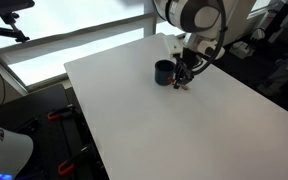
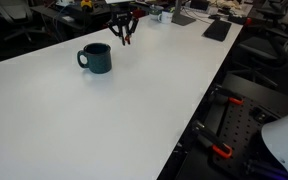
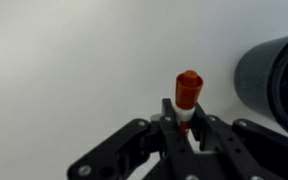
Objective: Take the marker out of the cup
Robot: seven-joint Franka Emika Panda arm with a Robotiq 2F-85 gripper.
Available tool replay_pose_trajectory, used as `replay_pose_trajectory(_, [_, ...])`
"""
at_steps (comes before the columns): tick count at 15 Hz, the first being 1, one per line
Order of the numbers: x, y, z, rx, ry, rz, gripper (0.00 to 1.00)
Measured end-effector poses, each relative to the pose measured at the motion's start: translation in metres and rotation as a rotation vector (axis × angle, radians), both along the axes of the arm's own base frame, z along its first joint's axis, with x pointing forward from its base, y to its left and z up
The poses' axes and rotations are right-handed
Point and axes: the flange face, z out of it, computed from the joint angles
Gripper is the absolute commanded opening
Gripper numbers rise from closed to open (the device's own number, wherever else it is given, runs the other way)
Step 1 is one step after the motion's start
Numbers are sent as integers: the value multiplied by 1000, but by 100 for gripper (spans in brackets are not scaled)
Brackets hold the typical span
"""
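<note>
Wrist view shows the gripper (image 3: 185,120) clamped on the marker (image 3: 188,88), whose reddish end sticks out past the fingertips. The marker is outside the cup (image 3: 279,85), which stands just beside it on the white table (image 1: 184,130).

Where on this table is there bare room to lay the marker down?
Nearly all of the white table is bare: the wide stretch from the cup to the near edges. It is crowded around the cup, where the gripper holds the marker beside it.
</note>
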Motion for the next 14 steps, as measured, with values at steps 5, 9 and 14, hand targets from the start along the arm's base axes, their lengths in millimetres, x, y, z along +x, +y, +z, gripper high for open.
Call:
replay_pose_trajectory(5, [-11,2,-53,-42,69,-93,45])
replay_pose_trajectory(9, [-12,7,-84,-54,106,-109,68])
replay_pose_trajectory(14, [-11,3,-91,-54,145,-112,100])
